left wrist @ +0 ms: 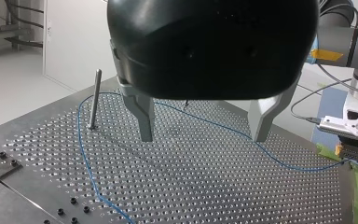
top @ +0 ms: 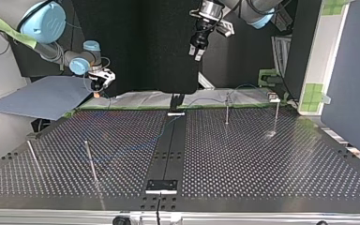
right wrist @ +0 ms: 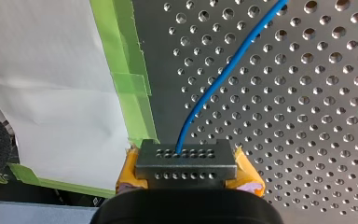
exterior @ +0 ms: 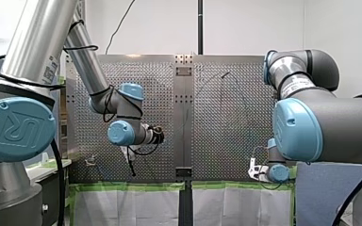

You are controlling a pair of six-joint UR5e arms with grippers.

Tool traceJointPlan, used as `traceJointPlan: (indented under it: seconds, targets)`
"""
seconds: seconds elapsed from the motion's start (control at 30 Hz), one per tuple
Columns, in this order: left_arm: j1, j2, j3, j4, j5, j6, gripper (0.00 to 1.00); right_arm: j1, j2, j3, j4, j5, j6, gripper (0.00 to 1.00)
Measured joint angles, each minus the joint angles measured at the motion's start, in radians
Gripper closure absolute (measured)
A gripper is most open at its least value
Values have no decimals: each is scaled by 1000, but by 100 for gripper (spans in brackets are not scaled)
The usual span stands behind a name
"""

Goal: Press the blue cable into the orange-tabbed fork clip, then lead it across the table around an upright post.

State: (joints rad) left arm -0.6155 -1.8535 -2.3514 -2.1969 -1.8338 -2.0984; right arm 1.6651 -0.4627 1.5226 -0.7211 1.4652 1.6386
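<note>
While the right arm waits at the taped far edge, the perforated table (top: 262, 164) carries most of the cable slack. The left gripper (left wrist: 204, 126) hangs above the plate with its metal fingers (left wrist: 144, 119) spread wide and nothing between them. The right gripper (right wrist: 186, 164) is closed low over the plate, its yellow pads (right wrist: 129, 170) pinching the end of the blue cable (right wrist: 223, 74).

An upright post (left wrist: 93, 98) stands just ahead of the left gripper. From the right gripper the cable lies loose on the plate, runs across to that post and bends slackly past it. I can't pick out the orange-tabbed fork clip in any view.

My read is that seating hasn't happened and the held end has to go to the clip first. To do that well:
- Keep the pinch near the cable end and travel low.
- Line the cable up over the fork slot, then push straight down with no sideways drag.
- Watch the slack so it doesn't snag the post or lift off it.
- Route with light tension only after the clip holds.
</note>
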Motion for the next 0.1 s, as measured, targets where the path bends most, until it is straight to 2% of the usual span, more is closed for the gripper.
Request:
traceJointPlan:
  seconds: [0.1]
  targets:
    - [0,0,0,0,0,0,0,0,0,0,0,0,0,100]
